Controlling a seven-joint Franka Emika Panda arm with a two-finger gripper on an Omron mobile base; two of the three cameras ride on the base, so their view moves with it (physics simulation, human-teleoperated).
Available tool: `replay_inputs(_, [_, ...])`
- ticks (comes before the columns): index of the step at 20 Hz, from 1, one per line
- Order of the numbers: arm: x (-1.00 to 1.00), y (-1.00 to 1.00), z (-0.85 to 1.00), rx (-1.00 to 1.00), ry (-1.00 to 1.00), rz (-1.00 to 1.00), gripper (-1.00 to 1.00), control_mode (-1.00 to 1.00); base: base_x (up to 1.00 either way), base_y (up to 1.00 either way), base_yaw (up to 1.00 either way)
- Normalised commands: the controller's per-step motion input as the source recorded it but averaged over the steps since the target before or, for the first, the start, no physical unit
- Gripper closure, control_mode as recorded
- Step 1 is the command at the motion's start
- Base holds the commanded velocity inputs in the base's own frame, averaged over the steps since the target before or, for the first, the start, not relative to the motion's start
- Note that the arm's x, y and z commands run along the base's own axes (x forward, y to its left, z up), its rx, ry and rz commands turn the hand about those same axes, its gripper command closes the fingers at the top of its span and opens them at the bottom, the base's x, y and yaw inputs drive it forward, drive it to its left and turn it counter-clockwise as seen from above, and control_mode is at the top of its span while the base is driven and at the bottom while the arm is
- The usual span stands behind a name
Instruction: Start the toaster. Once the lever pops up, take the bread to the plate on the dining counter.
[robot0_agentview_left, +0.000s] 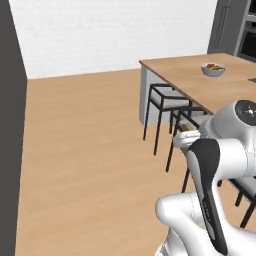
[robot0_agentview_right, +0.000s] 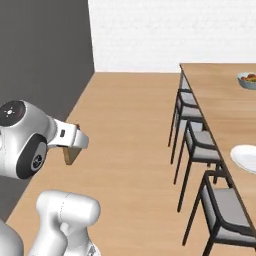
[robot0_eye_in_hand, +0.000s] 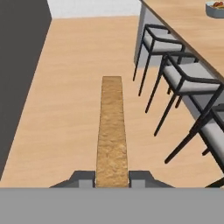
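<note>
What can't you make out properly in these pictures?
- The bread: the hand view shows it edge-on between the closed gripper fingers, so its flat faces stay unseen. In the right base view the hand covers most of it.
- The plate: cut off by the right edge of the right base view.
- The bowl on the dining counter: its contents are too small to identify.
</note>
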Motion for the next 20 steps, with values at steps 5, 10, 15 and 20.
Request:
replay_inputs(5, [0.0,0.0,0.0,0.0,0.0,0.0,1.0,1.0,1.0,0.31,-0.43])
replay_inputs(10, [0.0,0.0,0.0,0.0,0.0,0.0,1.0,1.0,0.85,0.45,-0.45])
replay_inputs(15, [0.0,0.0,0.0,0.0,0.0,0.0,1.0,1.0,0.76,0.51,-0.46])
replay_inputs(20, [0.0,0.0,0.0,0.0,0.0,0.0,1.0,1.0,0.27,0.21,-0.64])
